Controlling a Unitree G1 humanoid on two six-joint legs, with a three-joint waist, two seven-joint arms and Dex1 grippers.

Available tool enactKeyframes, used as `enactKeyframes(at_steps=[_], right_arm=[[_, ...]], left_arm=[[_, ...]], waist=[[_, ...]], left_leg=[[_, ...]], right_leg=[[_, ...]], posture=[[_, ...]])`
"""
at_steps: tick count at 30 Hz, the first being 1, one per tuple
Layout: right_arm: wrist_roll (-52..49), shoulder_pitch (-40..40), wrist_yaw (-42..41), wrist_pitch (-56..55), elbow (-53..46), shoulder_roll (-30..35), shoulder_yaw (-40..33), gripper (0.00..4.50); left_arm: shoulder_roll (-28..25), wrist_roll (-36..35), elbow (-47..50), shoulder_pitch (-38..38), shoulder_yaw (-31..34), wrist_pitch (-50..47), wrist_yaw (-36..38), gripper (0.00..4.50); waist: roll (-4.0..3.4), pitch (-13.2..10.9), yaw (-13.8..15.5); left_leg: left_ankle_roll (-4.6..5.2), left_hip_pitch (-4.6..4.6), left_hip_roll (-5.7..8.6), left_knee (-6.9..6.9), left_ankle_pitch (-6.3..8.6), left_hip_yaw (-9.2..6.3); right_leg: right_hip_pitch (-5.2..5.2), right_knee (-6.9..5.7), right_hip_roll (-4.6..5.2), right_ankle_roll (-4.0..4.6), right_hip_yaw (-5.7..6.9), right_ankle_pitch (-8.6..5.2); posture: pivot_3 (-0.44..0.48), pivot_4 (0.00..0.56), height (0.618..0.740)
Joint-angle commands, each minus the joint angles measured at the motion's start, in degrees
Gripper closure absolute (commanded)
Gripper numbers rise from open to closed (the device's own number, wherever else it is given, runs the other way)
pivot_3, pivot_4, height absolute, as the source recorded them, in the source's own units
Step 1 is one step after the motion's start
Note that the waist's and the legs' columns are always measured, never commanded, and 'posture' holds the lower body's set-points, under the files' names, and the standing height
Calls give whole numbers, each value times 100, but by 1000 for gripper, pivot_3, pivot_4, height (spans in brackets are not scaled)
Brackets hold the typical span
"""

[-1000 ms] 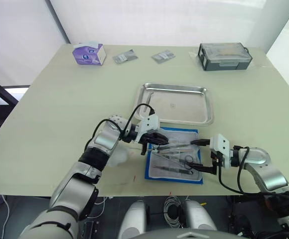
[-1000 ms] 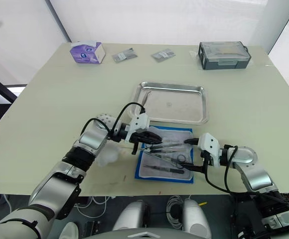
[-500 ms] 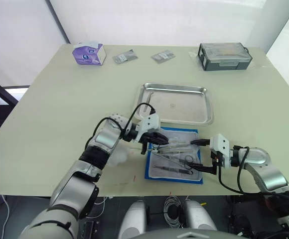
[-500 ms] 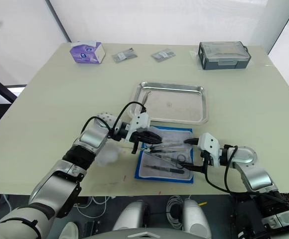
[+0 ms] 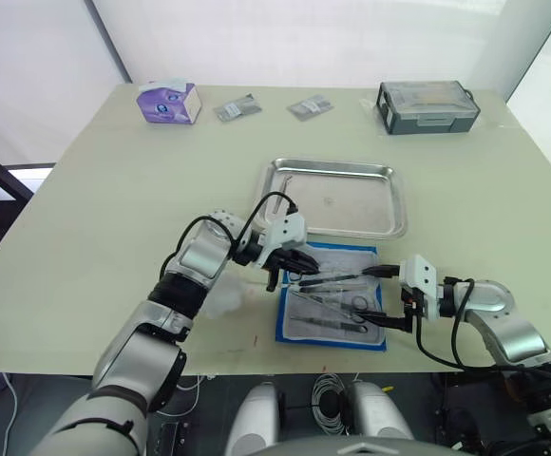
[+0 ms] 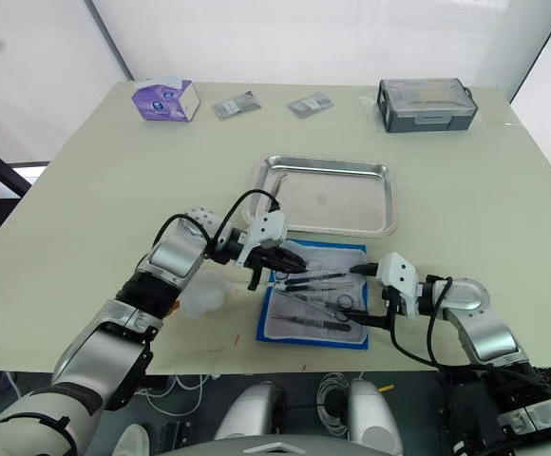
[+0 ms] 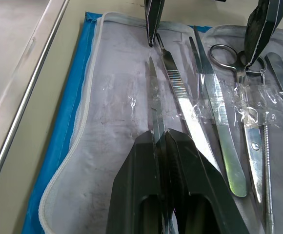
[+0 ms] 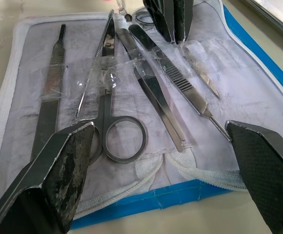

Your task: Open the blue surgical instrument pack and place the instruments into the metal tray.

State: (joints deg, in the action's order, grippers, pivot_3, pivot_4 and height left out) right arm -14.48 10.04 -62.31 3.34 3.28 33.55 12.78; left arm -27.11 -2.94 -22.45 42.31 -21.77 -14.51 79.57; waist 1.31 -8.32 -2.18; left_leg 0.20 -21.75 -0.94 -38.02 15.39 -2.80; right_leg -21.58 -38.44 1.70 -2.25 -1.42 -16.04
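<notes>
Instruments (image 8: 146, 92) lie side by side on the whitish inner layer of the opened blue surgical instrument pack (image 5: 332, 296), which sits at the table's (image 5: 114, 190) near edge, just at 6 o'clock from the metal tray (image 5: 335, 197). Among them are ring-handled scissors (image 8: 114, 131), forceps (image 7: 219, 122) and a flat scalpel handle (image 8: 51, 105), some under clear plastic film. Left gripper (image 7: 162, 141) is over the pack's 9 o'clock side with its fingers pinched together on a slim pointed tool (image 7: 153, 105), whose tip points toward the right gripper. Right gripper (image 5: 382, 294) hovers at the pack's 3 o'clock edge, its fingers (image 8: 66, 165) spread wide apart and holding nothing. Inside the tray, one thin metal piece (image 5: 284, 180) rests near its 9 o'clock rim. Along the table's far edge stand a purple tissue box (image 5: 169, 102), two grey foil sachets (image 5: 237, 108) and a grey lidded box (image 5: 427, 105).
</notes>
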Motion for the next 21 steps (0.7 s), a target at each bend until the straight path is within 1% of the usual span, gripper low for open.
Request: enactKeyframes(at_steps=[1, 15, 21], right_arm=[[490, -237, -15, 272, 528, 28, 433, 0], [485, -299, 5, 303, 456, 41, 424, 0], [488, -309, 22, 303, 444, 29, 430, 0]], left_arm=[[-144, 9, 348, 195, -18, -190, 149, 4468], [-255, -13, 645, 440, -84, -928, 231, 4468], [-382, 11, 653, 538, -98, -1020, 349, 4468]], waist=[[-1, -1, -4], [0, -2, -4], [0, -2, -3]], left_leg=[[0, 0, 0, 0, 0, 0], [0, 0, -1, 0, 0, -1], [0, -1, -1, 0, 0, -1]], right_leg=[[0, 0, -1, 0, 0, 0], [0, 0, -1, 0, -1, 0], [-1, 0, -1, 0, 0, 0]], posture=[[0, 150, 740], [0, 150, 740], [0, 150, 740]])
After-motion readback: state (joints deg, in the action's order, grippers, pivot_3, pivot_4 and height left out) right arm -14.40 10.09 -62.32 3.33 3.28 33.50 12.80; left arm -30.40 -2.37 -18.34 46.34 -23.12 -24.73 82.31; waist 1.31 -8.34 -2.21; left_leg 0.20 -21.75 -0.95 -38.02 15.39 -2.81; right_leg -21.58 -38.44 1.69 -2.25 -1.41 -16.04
